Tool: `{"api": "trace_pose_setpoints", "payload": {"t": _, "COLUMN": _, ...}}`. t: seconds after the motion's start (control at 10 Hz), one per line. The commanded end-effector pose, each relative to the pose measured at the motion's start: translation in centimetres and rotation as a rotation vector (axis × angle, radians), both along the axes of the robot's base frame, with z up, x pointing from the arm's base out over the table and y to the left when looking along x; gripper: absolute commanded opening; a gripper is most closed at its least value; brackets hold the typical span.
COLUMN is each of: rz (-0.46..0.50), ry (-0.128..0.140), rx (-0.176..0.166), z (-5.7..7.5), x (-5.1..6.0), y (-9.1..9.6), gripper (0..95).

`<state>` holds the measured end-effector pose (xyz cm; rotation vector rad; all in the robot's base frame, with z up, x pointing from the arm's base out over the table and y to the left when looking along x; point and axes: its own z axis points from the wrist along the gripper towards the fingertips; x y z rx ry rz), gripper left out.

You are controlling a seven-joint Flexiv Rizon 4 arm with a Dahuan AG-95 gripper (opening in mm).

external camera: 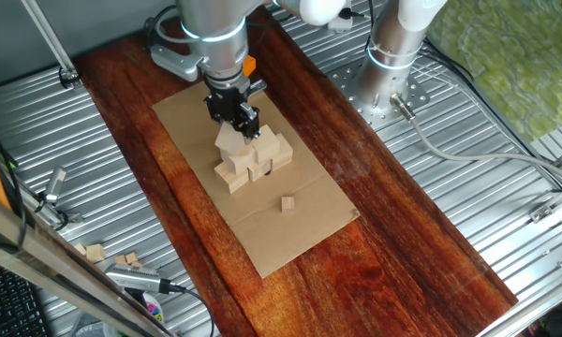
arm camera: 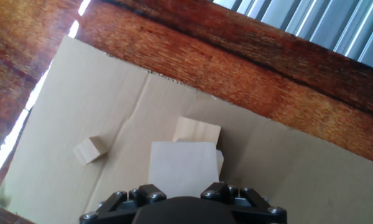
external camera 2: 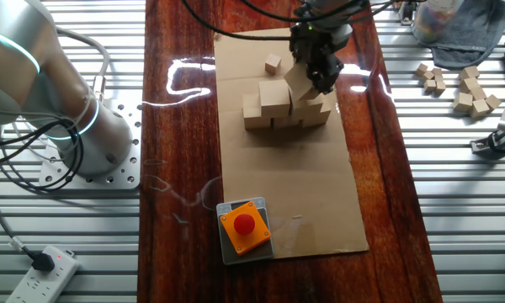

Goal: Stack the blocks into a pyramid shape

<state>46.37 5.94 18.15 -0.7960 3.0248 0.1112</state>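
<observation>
**Light wooden cubes, gripped by flat opposite faces**

The black two-finger claw (external camera: 244, 123) is clamped on one pale unfinished wooden cube (external camera 2: 298, 80), tilted, just above the partly built stack of pale wooden blocks (external camera 2: 279, 108) on the brown cardboard sheet (external camera 2: 320, 194) over the dark wooden surface (external camera: 403, 234). The blocks look light, rigid and smooth enough to slide; flat opposite faces give the surest hold. No brand or writing is legible anywhere.

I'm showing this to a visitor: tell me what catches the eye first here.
The gripper holding a pale block over the half-built stack of blocks, mid-way along the cardboard sheet. Next, the orange box with its red button at the cardboard's edge, and one tiny cube lying apart from the stack.
</observation>
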Motion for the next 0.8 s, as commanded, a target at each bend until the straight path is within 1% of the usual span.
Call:
{"api": "trace_pose_setpoints", "payload": {"t": 0.1, "rz": -0.001, "ry": -0.006, "rx": 0.0, "z": -0.34, "x": 0.23, "y": 0.0, "gripper": 0.0}}
{"api": "trace_pose_setpoints", "payload": {"t": 0.6, "rz": -0.007, "ry": -0.015, "rx": 0.001, "z": -0.6, "x": 0.31, "y": 0.02, "gripper": 0.0}}
{"api": "trace_pose_setpoints", "payload": {"t": 0.8, "rz": -0.008, "ry": -0.013, "rx": -0.001, "z": -0.69, "x": 0.31, "y": 0.02, "gripper": 0.0}}
